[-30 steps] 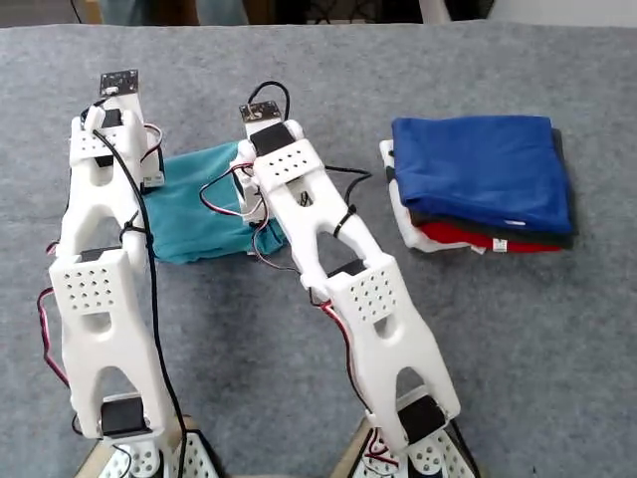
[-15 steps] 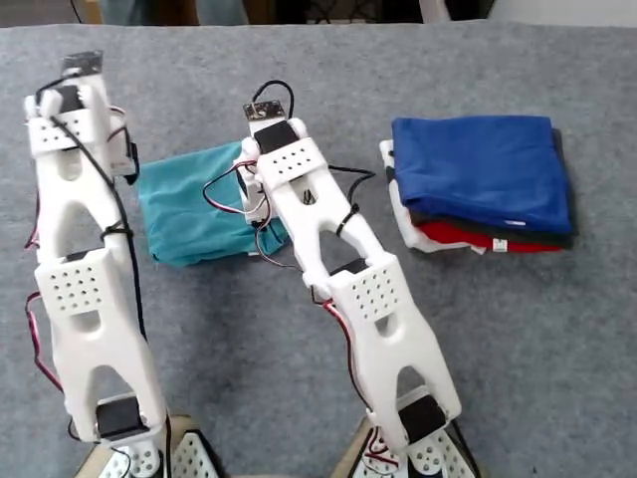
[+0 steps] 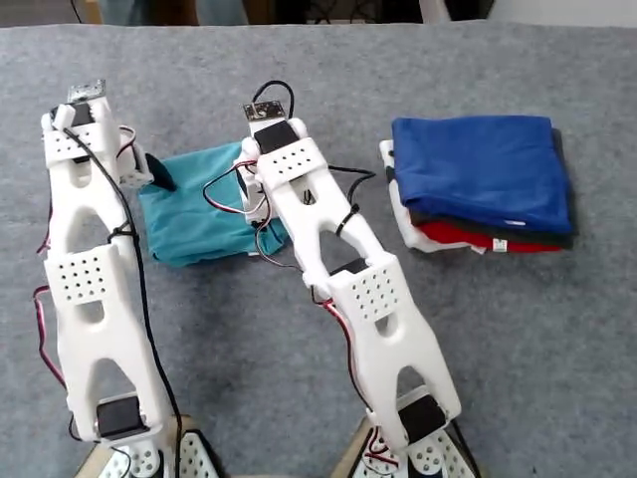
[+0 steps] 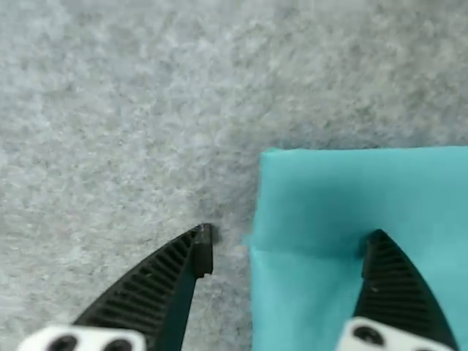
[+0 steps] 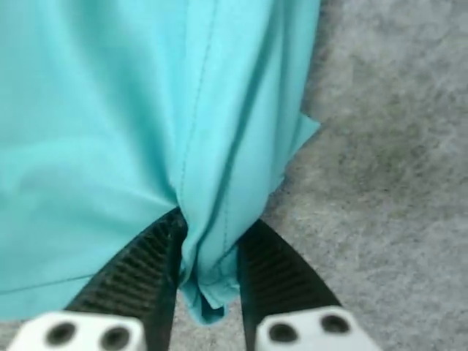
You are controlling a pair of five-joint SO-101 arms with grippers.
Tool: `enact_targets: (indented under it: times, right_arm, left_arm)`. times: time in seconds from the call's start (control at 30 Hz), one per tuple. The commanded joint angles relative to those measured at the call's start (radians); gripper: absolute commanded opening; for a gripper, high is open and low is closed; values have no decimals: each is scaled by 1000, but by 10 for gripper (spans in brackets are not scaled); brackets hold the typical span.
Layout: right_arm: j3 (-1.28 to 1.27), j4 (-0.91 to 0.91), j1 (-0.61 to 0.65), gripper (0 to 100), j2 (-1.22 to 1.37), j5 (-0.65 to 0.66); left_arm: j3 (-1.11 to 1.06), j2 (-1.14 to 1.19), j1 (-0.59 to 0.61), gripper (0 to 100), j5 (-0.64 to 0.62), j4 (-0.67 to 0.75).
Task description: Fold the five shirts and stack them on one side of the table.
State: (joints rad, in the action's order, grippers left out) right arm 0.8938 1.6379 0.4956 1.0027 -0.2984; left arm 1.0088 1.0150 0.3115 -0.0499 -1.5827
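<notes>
teal folded cotton shirt (image 3: 194, 214): pinched between right claw (image 5: 212, 223) tips | left claw (image 4: 290, 238) spread, straddling its edge | four-shirt blue-topped stack (image 3: 483, 169) done, beyond right claw | remaining: stack teal one

High view downward, far; wrist views close, apparently sharing teal shirt (image 3: 194, 214).

Grey, felt-like fabric covers the tabletop (image 3: 557, 349) I am working over; past its far edge I see a narrow, indistinct strip of room (image 3: 328, 10).
</notes>
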Motion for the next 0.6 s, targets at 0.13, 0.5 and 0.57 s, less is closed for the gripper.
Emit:
enact_targets:
  times: [0.13, 0.5, 0.57]
  right_arm:
    - [7, 26, -21, 14, 1, -2]
    - [-5, 78, -23, 14, 2, 40]
    - [-22, 78, -23, 14, 2, 40]
  left_arm:
    - [36, -8, -39, 300, -38, 18]
    - [101, -23, -44, 255, -37, -8]
    - [171, -20, -21, 270, -35, -55]
